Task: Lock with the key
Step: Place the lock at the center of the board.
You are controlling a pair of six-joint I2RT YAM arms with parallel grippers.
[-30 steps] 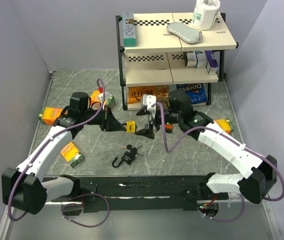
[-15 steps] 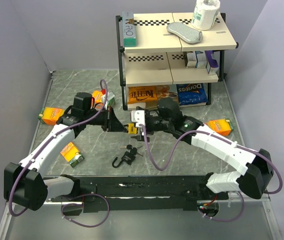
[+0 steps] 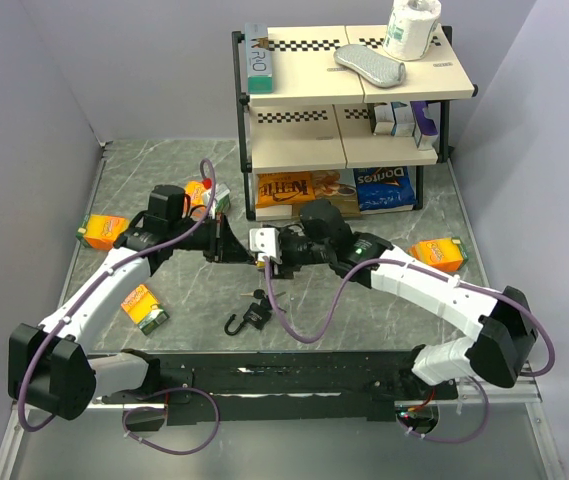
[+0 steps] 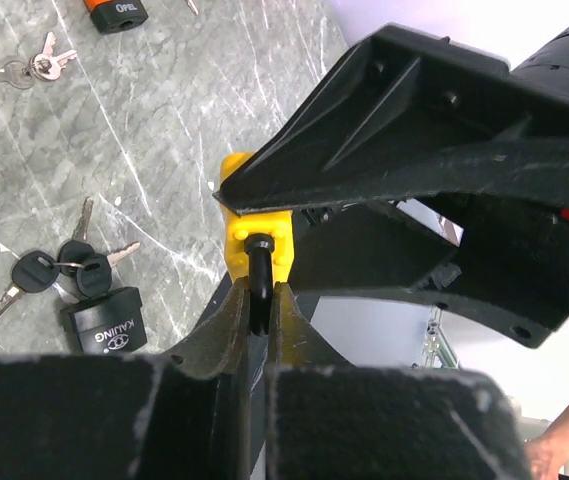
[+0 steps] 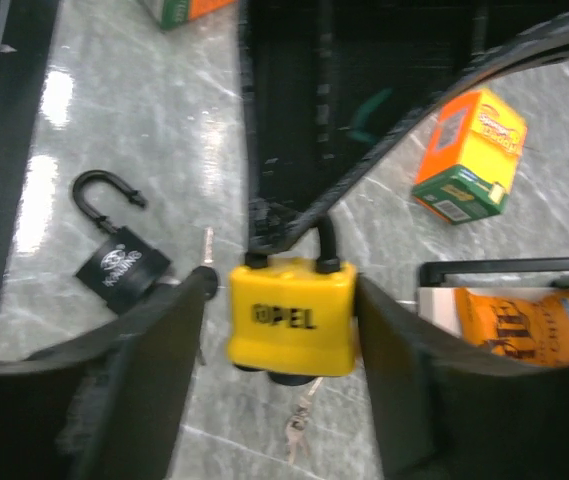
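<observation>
A yellow OPEL padlock [image 5: 292, 315] hangs well above the table, small in the top view [image 3: 262, 257]. My left gripper [image 4: 257, 295] is shut on its black shackle [image 4: 259, 270] and also shows in the top view [image 3: 232, 244]. My right gripper [image 5: 284, 285] is open, one finger on each side of the yellow body; it also shows in the top view [image 3: 268, 250]. A dark key head [image 5: 286, 375] sits under the padlock, and small keys [image 5: 297, 428] lie on the table below it.
A black padlock [image 3: 249, 318] with an open shackle and a key bunch [image 3: 262, 296] lie near the front. An orange padlock [image 4: 116, 12] with keys [image 4: 26, 68] lies beyond. Juice cartons [image 3: 144, 307] [image 3: 436, 253] [image 3: 101, 230] are scattered. A shelf rack [image 3: 344, 100] stands behind.
My right gripper has moved a little lower and closer to the yellow padlock and now straddles it. My left gripper has stayed put with the shackle in it.
</observation>
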